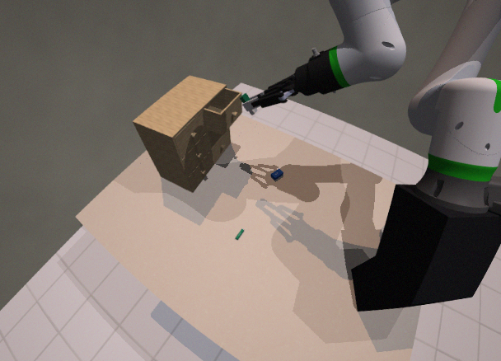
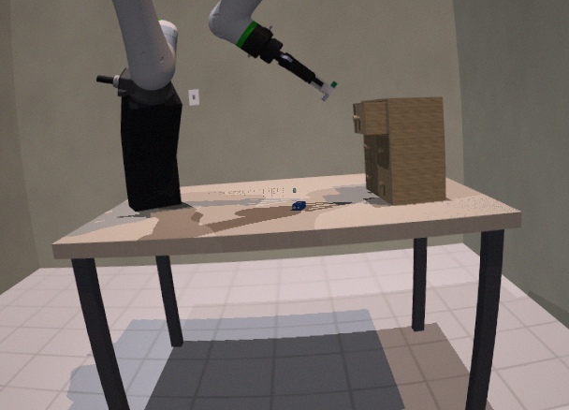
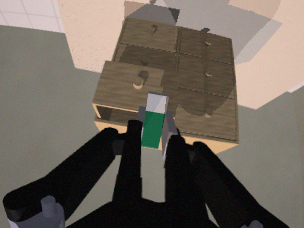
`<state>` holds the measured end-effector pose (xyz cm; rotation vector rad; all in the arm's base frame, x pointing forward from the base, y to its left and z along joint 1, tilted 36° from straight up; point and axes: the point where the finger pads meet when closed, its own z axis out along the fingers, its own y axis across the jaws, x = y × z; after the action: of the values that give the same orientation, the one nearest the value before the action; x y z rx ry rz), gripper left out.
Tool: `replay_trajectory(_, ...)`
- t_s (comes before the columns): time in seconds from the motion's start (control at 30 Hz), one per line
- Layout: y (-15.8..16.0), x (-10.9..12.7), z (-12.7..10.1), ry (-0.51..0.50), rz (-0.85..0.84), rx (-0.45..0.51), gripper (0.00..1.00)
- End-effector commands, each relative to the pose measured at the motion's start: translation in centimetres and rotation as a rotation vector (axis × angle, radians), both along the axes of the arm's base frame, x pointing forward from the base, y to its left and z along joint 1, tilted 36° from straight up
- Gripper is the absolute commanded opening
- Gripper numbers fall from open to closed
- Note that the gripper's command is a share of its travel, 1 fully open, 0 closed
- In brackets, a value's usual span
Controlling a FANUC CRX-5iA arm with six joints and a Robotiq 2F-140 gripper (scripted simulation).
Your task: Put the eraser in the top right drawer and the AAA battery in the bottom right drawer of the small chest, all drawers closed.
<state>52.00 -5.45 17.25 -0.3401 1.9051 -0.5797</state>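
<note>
The eraser, a green and white block (image 1: pixel 245 97) (image 2: pixel 333 84) (image 3: pixel 153 131), is held between the fingertips of my gripper (image 1: pixel 248 103) (image 2: pixel 328 89) (image 3: pixel 153 119), which is shut on it and tilted down toward the chest. The wooden chest (image 1: pixel 161 113) (image 2: pixel 416 152) (image 3: pixel 222 122) stands upright. Its top right drawer (image 1: pixel 238 106) (image 2: pixel 375 116) (image 3: pixel 117 82) is pulled well out; the other drawers look pushed in. The eraser is above this drawer's height, short of its front. The green AAA battery (image 1: pixel 240 234) (image 2: pixel 294 190) lies on the table, outside the wrist view.
A small blue block (image 1: pixel 277 175) (image 2: pixel 299 206) lies on the table (image 1: pixel 165 249) (image 2: pixel 421 217) between the chest and the robot's black base (image 1: pixel 416 249) (image 2: pixel 152 156). Small knobs stick out from the drawer fronts. Shadows of the arm and chest fall across the table.
</note>
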Motion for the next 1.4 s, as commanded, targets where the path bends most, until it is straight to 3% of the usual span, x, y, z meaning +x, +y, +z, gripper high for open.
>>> replay_trajectory(0.0, 0.2, 1.7, 0.4, 0.012, -0.003, 0.0, 0.11)
replay_trajectory(0.73, 1.2, 9.2, 2.4, 0.012, -0.003, 0.0, 0.11)
replay_trajectory(1.37, 1.5, 11.1, 3.0, 0.012, -0.003, 0.0, 0.11)
